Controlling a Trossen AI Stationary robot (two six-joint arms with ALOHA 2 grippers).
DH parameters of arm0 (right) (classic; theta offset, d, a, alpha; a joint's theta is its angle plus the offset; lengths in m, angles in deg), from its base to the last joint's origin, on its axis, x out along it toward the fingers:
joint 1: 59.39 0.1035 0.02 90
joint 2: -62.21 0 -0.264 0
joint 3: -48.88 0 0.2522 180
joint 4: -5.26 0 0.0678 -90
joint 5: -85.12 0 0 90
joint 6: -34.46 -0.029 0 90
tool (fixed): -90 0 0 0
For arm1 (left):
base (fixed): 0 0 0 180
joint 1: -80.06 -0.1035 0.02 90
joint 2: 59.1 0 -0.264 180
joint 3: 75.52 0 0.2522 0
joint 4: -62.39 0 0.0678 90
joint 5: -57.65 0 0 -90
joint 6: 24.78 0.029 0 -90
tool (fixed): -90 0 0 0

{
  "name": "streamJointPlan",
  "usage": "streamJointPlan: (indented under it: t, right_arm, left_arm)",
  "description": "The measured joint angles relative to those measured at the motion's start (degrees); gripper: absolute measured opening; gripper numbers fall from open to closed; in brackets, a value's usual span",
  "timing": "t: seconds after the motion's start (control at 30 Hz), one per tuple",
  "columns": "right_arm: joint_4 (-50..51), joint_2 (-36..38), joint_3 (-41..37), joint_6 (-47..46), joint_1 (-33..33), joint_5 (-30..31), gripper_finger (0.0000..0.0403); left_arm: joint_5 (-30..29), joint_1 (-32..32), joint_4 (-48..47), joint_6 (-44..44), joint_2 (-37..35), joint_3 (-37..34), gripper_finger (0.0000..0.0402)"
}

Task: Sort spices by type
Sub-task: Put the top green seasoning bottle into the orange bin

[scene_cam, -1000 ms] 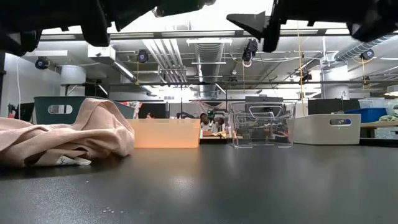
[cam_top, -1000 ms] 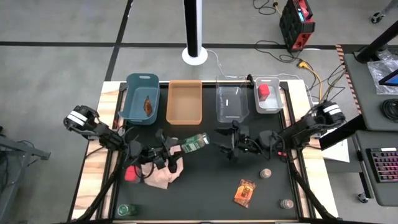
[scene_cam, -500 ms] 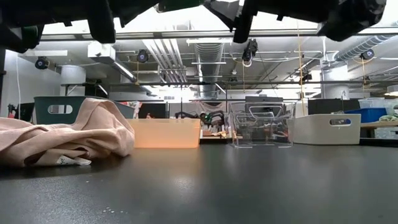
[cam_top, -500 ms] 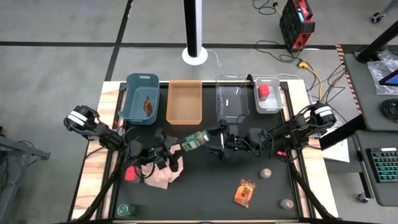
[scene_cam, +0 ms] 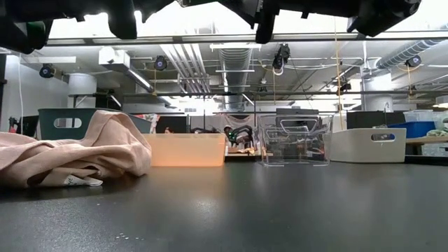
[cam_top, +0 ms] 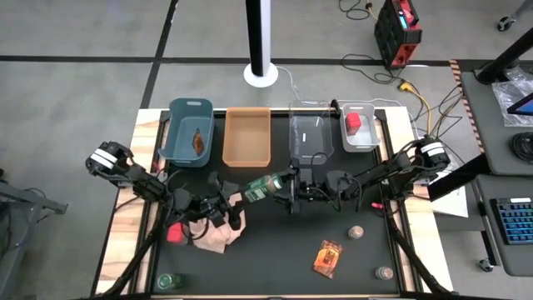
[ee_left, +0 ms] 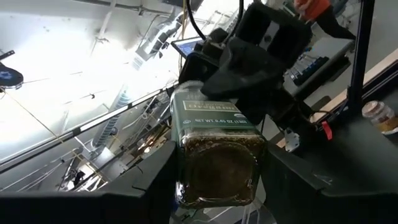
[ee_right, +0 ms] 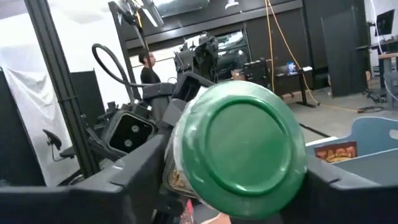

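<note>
1. Above the middle of the black mat (cam_top: 275, 250), a green-capped jar (cam_top: 261, 187) lies on its side in mid-air between the two claws: the left claw (cam_top: 241, 197) grips its glass base, and the right claw (cam_top: 285, 188) has its fingers either side of the green cap, though whether they are already pressing on it cannot be told.
2. Four bins stand in a row behind the jar: a teal bin (cam_top: 190, 133) holding one foil packet (cam_top: 198, 142), an orange bin (cam_top: 247, 136), a clear bin (cam_top: 309, 135) and a white bin (cam_top: 361, 127) holding one red container (cam_top: 353, 122).
3. Nearer than the jar on the mat lie a second foil packet (cam_top: 327, 257), two tan-lidded jars (cam_top: 356, 232) and a second green-capped jar, at the front left corner.
4. A pink cloth (cam_top: 221, 235) is bunched just below the left claw, a second red container (cam_top: 174, 233) beside it.
</note>
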Motion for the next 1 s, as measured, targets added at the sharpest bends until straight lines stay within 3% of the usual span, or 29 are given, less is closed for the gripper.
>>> streamJointPlan:
  t: [0.1,0.37,0.5,0.73,1.0]
  right_arm:
    - [-0.04,0.0,0.23,-0.18,0.04,0.41,0.0201]
    - [1.8,0.07,0.23,1.31,-0.06,0.79,0.0201]
    - [6.36,1.56,1.01,2.71,-1.05,0.45,0.0201]
    - [24.77,5.41,5.32,4.76,-3.16,0.51,0.0193]
    - [53.48,7.16,17.84,9.22,-7.31,3.42,0.0193]
  left_arm:
    - [-0.59,-0.07,-0.32,1.29,0.0,-0.02,0.0185]
    - [-3.71,-0.03,-2.5,-0.05,0.0,-0.07,0.0193]
    - [-7.36,-0.07,-2.46,-4.41,0.0,-0.02,0.0215]
    - [-18.72,0.55,-3.03,-8.17,-0.13,-0.77,0.0272]
    - [-19.73,0.52,-2.55,-10.1,-0.28,-1.93,0.0292]
